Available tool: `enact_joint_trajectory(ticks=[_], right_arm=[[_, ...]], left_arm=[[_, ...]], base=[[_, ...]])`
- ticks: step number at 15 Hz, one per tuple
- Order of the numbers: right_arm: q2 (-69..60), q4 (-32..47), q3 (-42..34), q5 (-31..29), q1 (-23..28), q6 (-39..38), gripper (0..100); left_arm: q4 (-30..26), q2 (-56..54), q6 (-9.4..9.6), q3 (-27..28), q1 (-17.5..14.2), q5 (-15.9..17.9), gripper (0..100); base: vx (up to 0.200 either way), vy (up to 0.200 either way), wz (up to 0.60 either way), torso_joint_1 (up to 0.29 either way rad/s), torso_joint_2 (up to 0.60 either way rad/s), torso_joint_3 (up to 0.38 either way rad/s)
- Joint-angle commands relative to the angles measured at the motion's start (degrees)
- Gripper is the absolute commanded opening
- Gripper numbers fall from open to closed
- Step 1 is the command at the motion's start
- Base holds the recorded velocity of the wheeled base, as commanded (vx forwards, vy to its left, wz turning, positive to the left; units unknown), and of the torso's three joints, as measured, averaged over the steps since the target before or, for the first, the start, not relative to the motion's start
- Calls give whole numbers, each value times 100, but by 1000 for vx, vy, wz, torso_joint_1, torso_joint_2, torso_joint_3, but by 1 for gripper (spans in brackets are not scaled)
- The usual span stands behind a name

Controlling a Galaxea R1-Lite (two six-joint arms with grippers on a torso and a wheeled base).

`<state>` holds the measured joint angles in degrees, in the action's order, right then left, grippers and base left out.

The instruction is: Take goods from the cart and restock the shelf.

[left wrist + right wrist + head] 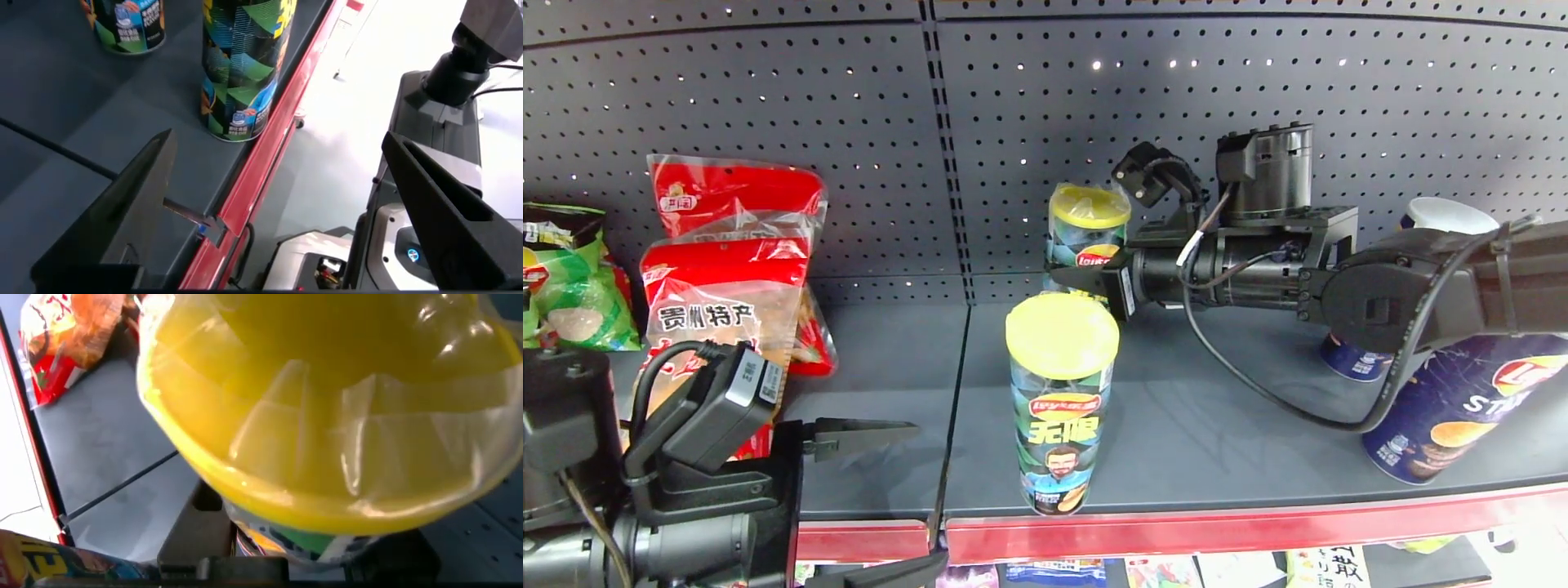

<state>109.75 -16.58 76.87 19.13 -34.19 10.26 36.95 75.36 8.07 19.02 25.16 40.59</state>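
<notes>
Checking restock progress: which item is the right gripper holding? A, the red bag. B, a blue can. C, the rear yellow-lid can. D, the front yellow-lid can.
C: the right gripper has its fingers around the rear can, while the front can stands free of it.

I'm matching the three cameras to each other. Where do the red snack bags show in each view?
Head view: the red snack bags stand on the left part of the shelf.
Left wrist view: not in it.
Right wrist view: red snack bags lie past the yellow-lidded can.
Shared landmark: the red shelf lip.
</notes>
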Motion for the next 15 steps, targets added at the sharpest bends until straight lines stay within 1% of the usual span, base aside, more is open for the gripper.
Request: enact_joint_trajectory(ticks=[1,5,6,11,13,15], right_arm=[[2,-3,-15,3,-26,2,0],[-24,6,-111,3,-35,11,0],[-42,6,-146,3,-35,19,100],[-165,6,-296,-14,-26,-24,100],[-420,6,-524,-49,-8,-24,100],[-859,6,-1052,-102,9,-42,100]], left_arm=[[5,14,2,5,-11,1,100],[5,14,2,14,-11,1,100],[-4,14,2,14,-11,1,100],[-4,40,2,23,-11,1,100],[-4,66,2,49,-11,-16,100],[5,137,-78,58,-11,-166,100]], base=[[0,0,0,0,0,0],[0,0,0,0,0,0],[0,0,0,0,0,0],[0,0,0,0,0,0],[0,0,0,0,0,0],[0,0,0,0,0,0]])
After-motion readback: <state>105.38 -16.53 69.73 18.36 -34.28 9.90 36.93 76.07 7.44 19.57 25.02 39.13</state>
